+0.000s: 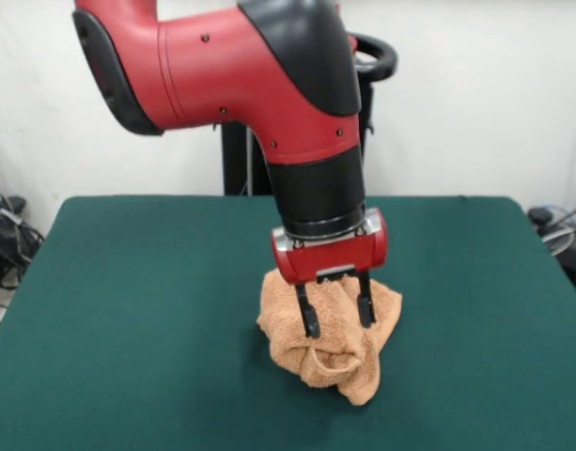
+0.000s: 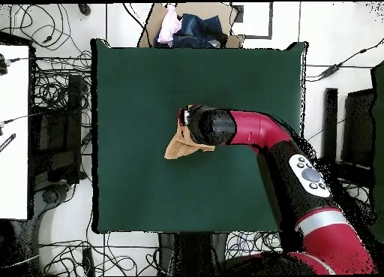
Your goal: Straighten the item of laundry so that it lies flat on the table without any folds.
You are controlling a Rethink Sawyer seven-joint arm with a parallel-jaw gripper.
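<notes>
While the claw (image 1: 337, 318) stands released, its fingers well above the crumpled towel (image 1: 330, 346) near the counter (image 1: 128, 301) centre, a good grasp would pinch one outer layer, perhaps the flap at the heap's six o'clock, then draw it outward low and slow.

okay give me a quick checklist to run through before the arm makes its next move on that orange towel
1. Towel lying flat: not ok, it sits bunched in a crumpled heap.
2. Gripper over the towel: ok, its two fingers stand apart, well above the heap.
3. Cloth actually pinched: not ok, the fingers look spread rather than closed.
4. Room to spread: ok, bare green table shows on every side of the towel.
5. Towel visible from above: not ok, the arm covers most of it; only one corner pokes out.
</notes>
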